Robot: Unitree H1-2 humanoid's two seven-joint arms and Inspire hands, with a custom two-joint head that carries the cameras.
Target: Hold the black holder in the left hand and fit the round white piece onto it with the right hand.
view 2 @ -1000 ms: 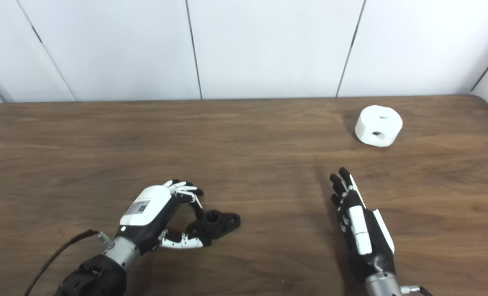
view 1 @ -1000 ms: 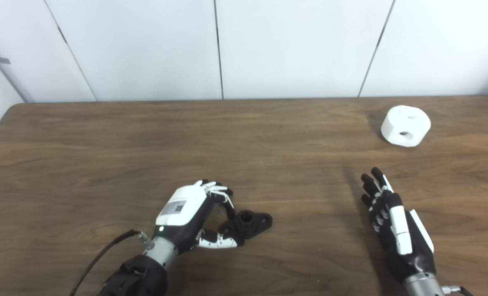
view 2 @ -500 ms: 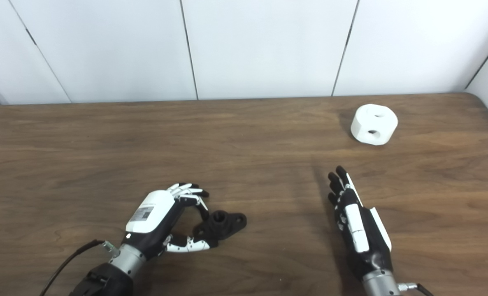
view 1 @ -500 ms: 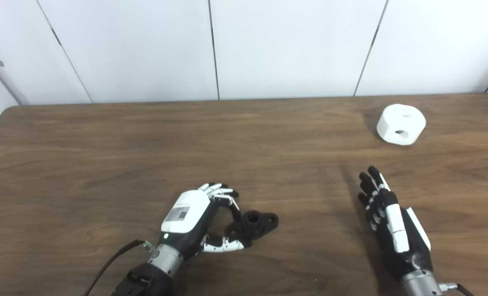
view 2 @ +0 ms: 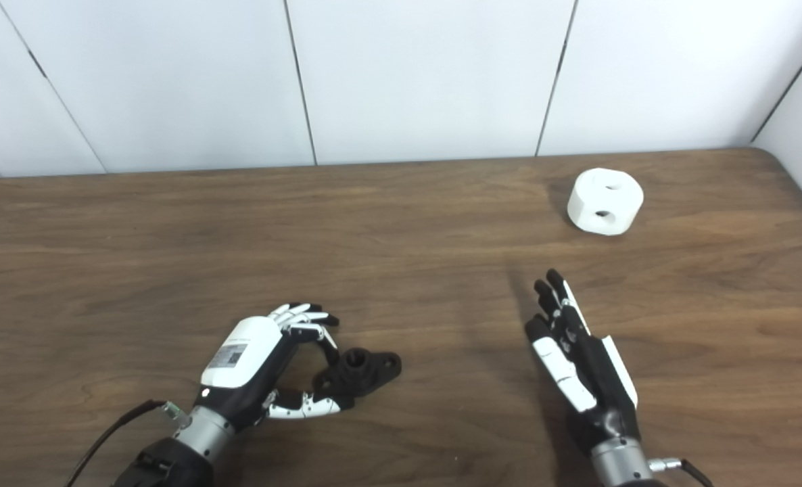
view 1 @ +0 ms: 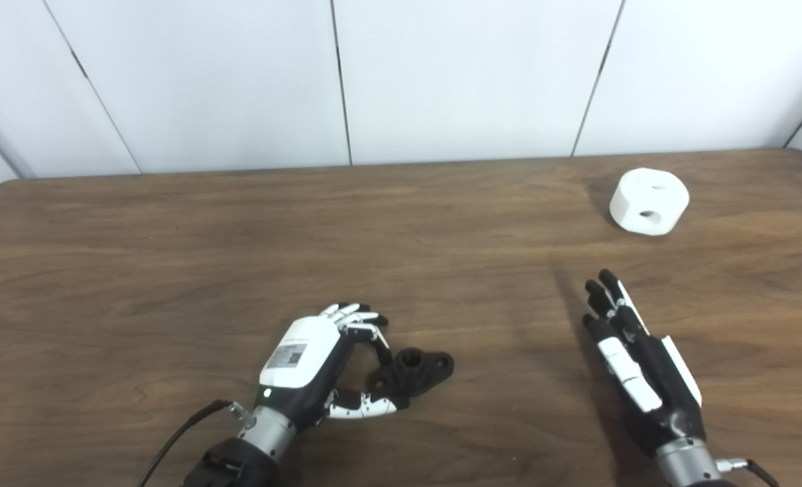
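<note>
The black holder [view 1: 416, 368], a small flanged piece with a raised round collar, lies on the wooden table near the front centre. My left hand [view 1: 306, 362] is curled round its left end, fingers [view 1: 374, 335] behind it and thumb in front, touching it. The round white piece [view 1: 648, 201], a thick disc with holes in its top and side, rests at the far right of the table. My right hand [view 1: 634, 368] hovers low at the front right, well short of the white piece, fingers stretched out and apart, holding nothing.
The brown table [view 1: 239, 257] ends at a white panelled wall [view 1: 441, 74] behind. Its right rear corner [view 2: 766, 152] is rounded, just past the white piece. A black cable [view 1: 178, 433] trails from my left wrist.
The whole picture has shifted a little leftward, so the camera moved. My right thumb has swung out to the left, away from the palm, fingers still outstretched. My left hand stays curled on the holder.
</note>
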